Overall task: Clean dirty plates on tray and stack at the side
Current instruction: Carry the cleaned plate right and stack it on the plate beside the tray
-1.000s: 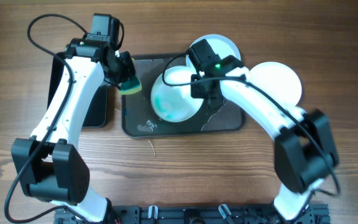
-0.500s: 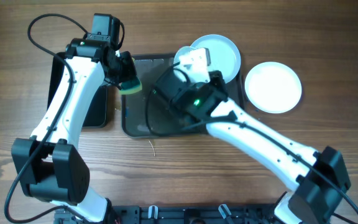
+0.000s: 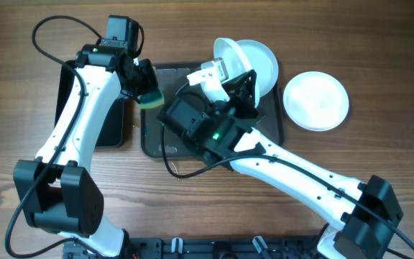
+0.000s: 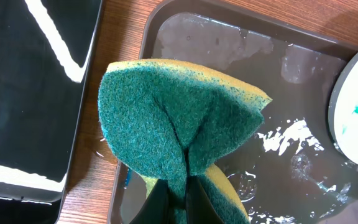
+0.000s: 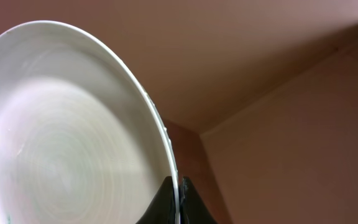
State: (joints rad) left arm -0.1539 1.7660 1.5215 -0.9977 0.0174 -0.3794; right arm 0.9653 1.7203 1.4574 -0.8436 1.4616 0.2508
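colours logged | sponge (image 4: 185, 118): green scouring face, yellow foam | tray (image 4: 229, 37): dark grey | held plate (image 5: 61, 137): white, faintly ringed | plate at 3 o'clock (image 4: 356, 106): white | table (image 3: 379, 43): brown woodgrain

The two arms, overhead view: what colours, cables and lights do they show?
The left arm and right arm have white links between black joints. A thin black cable loops off the left one; a green light glows on the right one's wrist.

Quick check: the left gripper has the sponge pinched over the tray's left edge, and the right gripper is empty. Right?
Not quite. The left gripper does pinch the sponge over the left edge of the tray. But the right gripper is not empty: it is shut on the rim of a plate, as the right wrist view shows.
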